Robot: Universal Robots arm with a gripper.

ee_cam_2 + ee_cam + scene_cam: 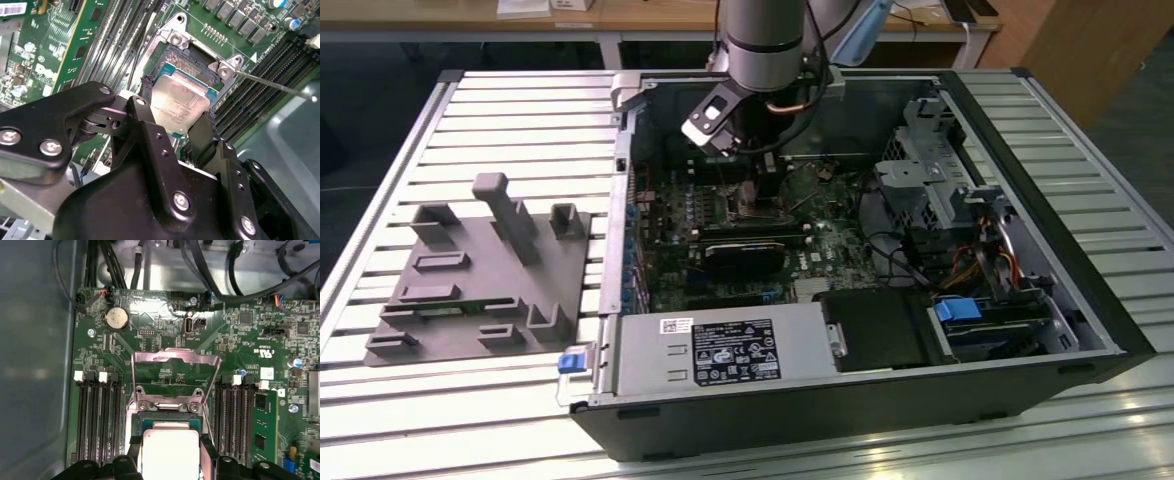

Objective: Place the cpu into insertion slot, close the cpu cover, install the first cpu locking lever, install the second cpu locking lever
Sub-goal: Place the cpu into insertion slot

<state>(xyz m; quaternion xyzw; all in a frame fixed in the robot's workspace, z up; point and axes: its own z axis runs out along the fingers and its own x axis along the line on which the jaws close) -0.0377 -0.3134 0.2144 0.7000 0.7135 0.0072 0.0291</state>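
Gripping the cpu [180,107] flat, seemingly square to the insertion slot [167,52].

The desk [480,100] is a big grey metal top. It is made of long flat strips laid side by side, with thin dark gaps between them. Two things lie on it. An open computer case [854,425] lies on its side toward the exterior view's right, with its open side facing up. A flat grey plate [454,300] lies toward the exterior view's left, just beside the case. Small grey blocks and one tall post [503,210] stick up from the plate.
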